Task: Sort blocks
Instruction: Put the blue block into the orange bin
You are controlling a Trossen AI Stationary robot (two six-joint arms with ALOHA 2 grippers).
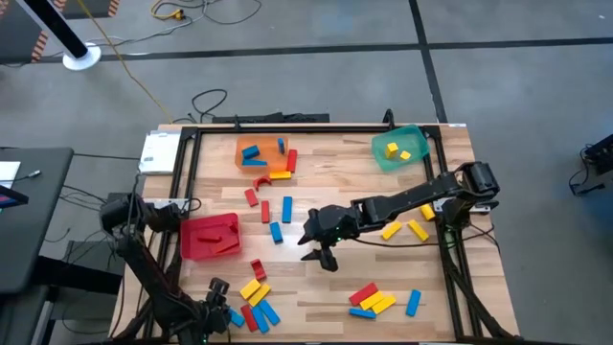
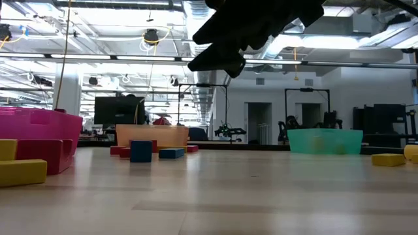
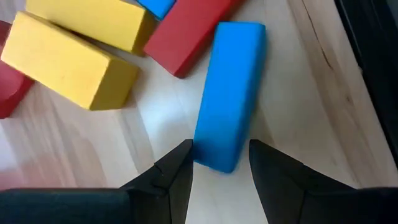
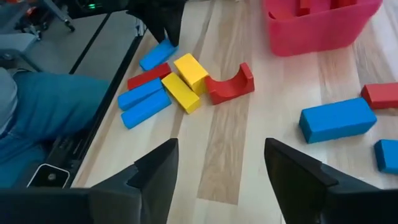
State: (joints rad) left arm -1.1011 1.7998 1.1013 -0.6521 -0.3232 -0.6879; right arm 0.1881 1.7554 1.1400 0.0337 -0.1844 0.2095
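Left wrist view shows the left hand (image 3: 219, 171) half-open astride the near end of a blue block (image 3: 229, 93) flat on the table (image 3: 292, 81), its long axis running straight ahead.

An orange bin (image 1: 261, 153), a green bin (image 1: 400, 149) and a red bin (image 1: 210, 236) are set on the wooden tabletop (image 1: 326, 287). Cables (image 1: 206, 100) are strewn on the floor behind.

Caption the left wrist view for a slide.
Left gripper straddles the end of a blue block lying on the table, beside yellow blocks and a red block.
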